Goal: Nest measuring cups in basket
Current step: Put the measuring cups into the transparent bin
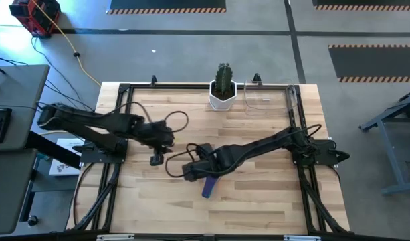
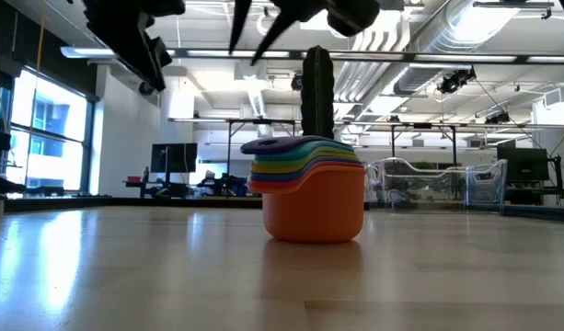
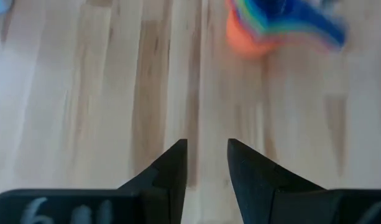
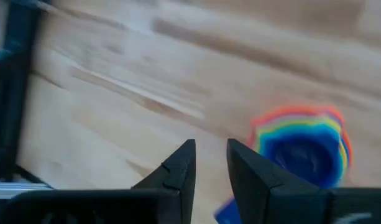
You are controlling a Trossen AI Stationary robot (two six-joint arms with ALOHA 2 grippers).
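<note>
Both claws, left [image 3: 207, 163] and right [image 4: 210, 163], slightly parted, empty, above nested measuring cups [image 2: 309, 188].

Your left arm reaches in from the table's left edge, its left gripper [image 1: 157, 158] held above the wood, fingers [image 3: 171, 171] narrowly parted and holding nothing. Your right arm stretches diagonally from the right side toward the centre, its right gripper [image 1: 189, 173] likewise slightly parted, fingers [image 4: 178, 171] empty.
</note>
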